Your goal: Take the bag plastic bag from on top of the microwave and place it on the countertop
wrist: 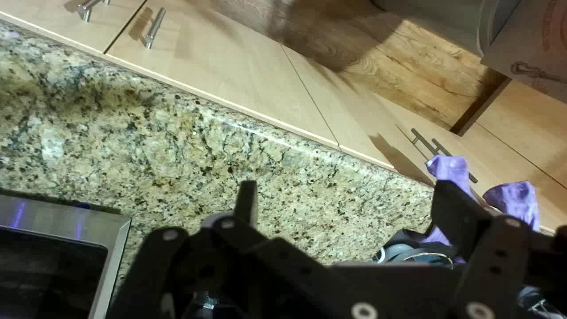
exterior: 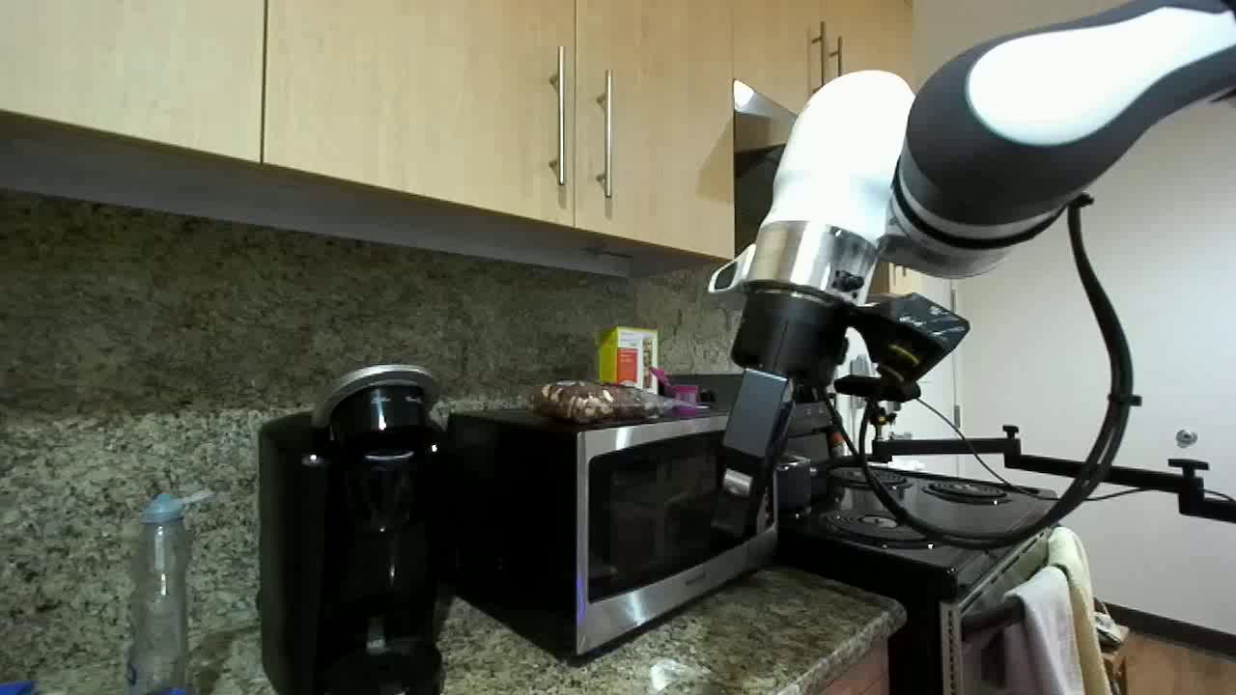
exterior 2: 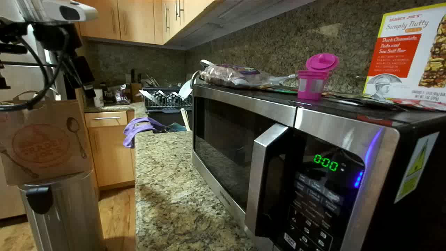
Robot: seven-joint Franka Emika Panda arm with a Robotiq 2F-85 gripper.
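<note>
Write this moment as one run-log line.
claw: open, empty | plastic snack bag: lying on top of microwave | placement on countertop: not yet done

We see a speckled, polished granite countertop [exterior 2: 163,191]. On it we find the silver microwave [exterior: 637,521], with the black coffee maker [exterior: 319,560] just beside it and a clear bottle [exterior: 159,598] near that; a purple cloth [exterior 2: 139,129] hangs over the countertop's edge.

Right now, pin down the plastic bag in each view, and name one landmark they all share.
In an exterior view: the plastic bag is near the picture's centre, on top of the microwave.
In an exterior view: the plastic bag is at upper middle.
Wrist view: not in it.
Shared landmark: the microwave, lower left in the wrist view.
</note>
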